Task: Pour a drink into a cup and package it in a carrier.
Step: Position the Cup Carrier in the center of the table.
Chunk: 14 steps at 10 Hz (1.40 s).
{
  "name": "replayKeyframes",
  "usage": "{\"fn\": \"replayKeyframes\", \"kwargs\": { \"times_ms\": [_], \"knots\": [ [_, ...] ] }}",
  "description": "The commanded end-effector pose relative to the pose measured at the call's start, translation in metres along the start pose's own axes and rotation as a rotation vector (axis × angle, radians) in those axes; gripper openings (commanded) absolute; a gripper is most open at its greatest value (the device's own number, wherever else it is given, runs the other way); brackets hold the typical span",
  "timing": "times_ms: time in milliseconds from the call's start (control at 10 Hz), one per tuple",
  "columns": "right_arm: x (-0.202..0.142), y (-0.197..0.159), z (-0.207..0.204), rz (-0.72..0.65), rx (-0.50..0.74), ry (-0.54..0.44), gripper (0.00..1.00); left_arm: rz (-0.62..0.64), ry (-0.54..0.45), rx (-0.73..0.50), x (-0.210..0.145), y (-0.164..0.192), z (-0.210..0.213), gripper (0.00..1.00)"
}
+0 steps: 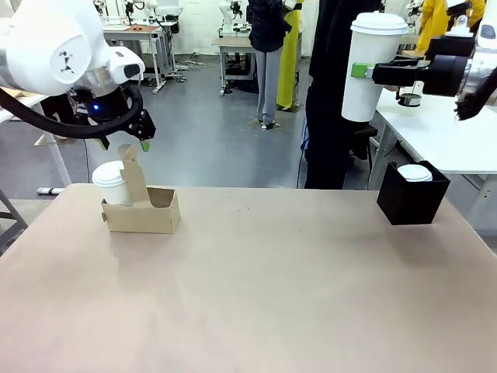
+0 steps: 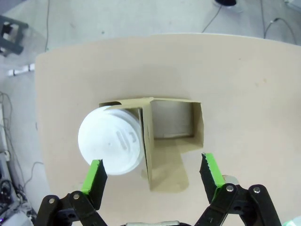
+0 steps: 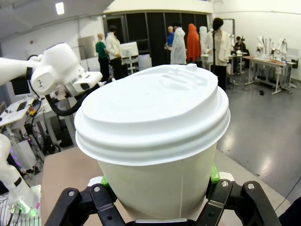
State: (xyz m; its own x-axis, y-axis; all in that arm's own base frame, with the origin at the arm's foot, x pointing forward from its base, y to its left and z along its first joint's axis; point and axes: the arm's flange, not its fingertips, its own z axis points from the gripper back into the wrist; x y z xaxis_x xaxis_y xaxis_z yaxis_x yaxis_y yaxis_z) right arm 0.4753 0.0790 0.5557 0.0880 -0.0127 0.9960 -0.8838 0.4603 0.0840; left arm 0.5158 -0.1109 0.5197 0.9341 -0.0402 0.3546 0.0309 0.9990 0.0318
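Nearest to me is the bare tan table point(image 1: 272, 303), taking up the lower half of the front view. Farther back on it, at middle left, sits the brown cardboard carrier point(image 1: 155, 217) with its handle panel upright. A short lidded white cup point(image 1: 111, 185) stands in its left well; the right well has nothing in it.

My left pincer point(image 1: 124, 142) hangs just above the handle, spread wide and gripping nothing. In its wrist view my left pincer point(image 2: 153, 165) straddles the carrier point(image 2: 196, 123) from above. One green pad is over the short cup's point(image 2: 110, 141) lid, the other past the vacant well.

At middle right a black box point(image 1: 411, 203) rests on the table near the far edge, with a white lid point(image 1: 415, 172) showing in its top.

High in the upper right, my right pincer point(image 1: 365, 74) comes in sideways, pressed on the tall white cup point(image 1: 363, 97). The cup is upright, lidded, and well clear of the table and the carrier. In the right wrist view the cup point(image 3: 157, 181) sits between the green pads.

Behind it a person in dark clothing point(image 1: 326, 116) stands at the far side.
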Motion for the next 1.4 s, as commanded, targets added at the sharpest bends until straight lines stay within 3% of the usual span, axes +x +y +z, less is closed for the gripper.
{"fn": "replayKeyframes", "kwargs": {
  "times_ms": [0, 100, 200, 300, 400, 500, 600, 1200, 1300],
  "knots": [
    [0.004, 0.002, 0.001, 0.011, -0.004, -0.005, 0.81, 0.035, 0.039, 0.047, 0.015, -0.003, -0.005, 1.00],
    [0.004, 0.002, 0.001, 0.011, -0.004, -0.005, 0.81, 0.044, 0.056, 0.052, 0.019, -0.005, -0.013, 1.00],
    [0.004, 0.002, 0.001, 0.011, -0.004, -0.005, 0.81, 0.043, 0.065, 0.066, 0.020, -0.005, -0.017, 0.42],
    [0.004, 0.002, 0.001, 0.011, -0.004, -0.005, 0.81, 0.049, 0.066, 0.083, 0.019, -0.006, -0.019, 0.42],
    [0.004, 0.002, 0.001, 0.011, -0.004, -0.005, 0.81, 0.044, 0.065, 0.083, 0.019, -0.006, -0.019, 0.00],
    [0.004, 0.002, 0.001, 0.011, -0.004, -0.005, 0.81, 0.042, 0.063, 0.082, 0.020, -0.004, -0.018, 0.36],
    [0.004, 0.002, 0.001, 0.011, -0.004, -0.005, 0.81, 0.043, 0.061, 0.095, 0.020, -0.005, -0.019, 0.00],
    [0.004, 0.002, 0.001, 0.011, -0.004, -0.005, 0.81, 0.025, 0.088, 0.074, 0.020, 0.000, -0.030, 0.00],
    [0.004, 0.002, 0.001, 0.011, -0.004, -0.005, 0.81, 0.018, 0.129, 0.035, 0.021, 0.001, -0.033, 0.00]
  ]
}}
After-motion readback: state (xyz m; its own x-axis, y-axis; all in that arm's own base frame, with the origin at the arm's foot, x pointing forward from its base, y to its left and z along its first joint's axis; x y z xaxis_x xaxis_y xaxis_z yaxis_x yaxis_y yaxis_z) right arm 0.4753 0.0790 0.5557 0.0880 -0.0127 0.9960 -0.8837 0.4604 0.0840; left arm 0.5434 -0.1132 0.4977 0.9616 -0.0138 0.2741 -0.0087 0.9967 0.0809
